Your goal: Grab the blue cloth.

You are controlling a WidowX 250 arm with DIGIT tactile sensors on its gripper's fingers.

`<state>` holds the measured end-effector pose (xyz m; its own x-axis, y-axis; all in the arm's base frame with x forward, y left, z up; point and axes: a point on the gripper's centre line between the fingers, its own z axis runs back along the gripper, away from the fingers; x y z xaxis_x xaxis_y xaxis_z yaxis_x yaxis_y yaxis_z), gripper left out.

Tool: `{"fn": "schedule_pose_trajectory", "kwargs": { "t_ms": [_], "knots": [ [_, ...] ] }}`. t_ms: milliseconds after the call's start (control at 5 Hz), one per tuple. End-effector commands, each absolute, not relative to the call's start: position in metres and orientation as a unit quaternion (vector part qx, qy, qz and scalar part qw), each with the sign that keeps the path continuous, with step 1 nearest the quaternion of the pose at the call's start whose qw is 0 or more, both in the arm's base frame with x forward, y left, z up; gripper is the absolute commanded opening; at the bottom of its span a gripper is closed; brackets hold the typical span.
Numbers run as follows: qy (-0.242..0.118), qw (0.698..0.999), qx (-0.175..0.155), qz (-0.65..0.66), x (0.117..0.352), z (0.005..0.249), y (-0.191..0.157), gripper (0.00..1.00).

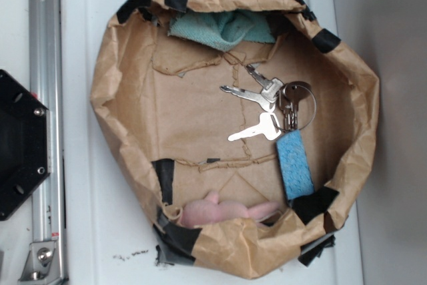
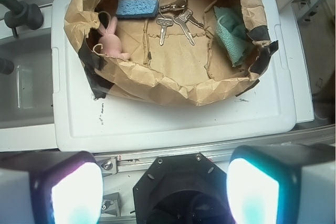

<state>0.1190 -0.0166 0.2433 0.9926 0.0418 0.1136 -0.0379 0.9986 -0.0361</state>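
The blue cloth point(image 1: 223, 27) is a fuzzy teal terry cloth, bunched against the far wall inside the brown paper bowl point(image 1: 117, 98). In the wrist view the blue cloth point(image 2: 233, 34) lies at the bowl's right side, folded. My gripper point(image 2: 164, 192) is open with nothing between its fingers point(image 2: 253, 192). It hovers over the black robot base, well short of the paper bowl point(image 2: 173, 87) and apart from the cloth. The exterior view does not show the gripper.
Inside the bowl lie a bunch of keys point(image 1: 267, 101) on a ring, a thick bright-blue speckled sponge and a pink plush toy point(image 1: 227, 210). The bowl sits on a white lid point(image 2: 173, 119). A metal rail point(image 1: 45, 125) and the black base point(image 1: 20, 145) lie beside it.
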Motion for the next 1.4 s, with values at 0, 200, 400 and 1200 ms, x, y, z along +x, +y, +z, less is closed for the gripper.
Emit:
{"fn": "schedule_pose_trajectory", "kwargs": {
  "t_ms": [0,200,400,1200],
  "knots": [
    [-0.057,0.998,-0.017,0.020,0.119,0.243,-0.017,1.00],
    [-0.045,0.996,-0.012,0.069,0.169,0.218,-0.004,1.00],
    [-0.028,0.996,-0.028,0.085,0.218,0.185,-0.008,1.00],
    [-0.077,0.894,0.118,0.426,0.263,0.133,0.016,1.00]
  ]
}}
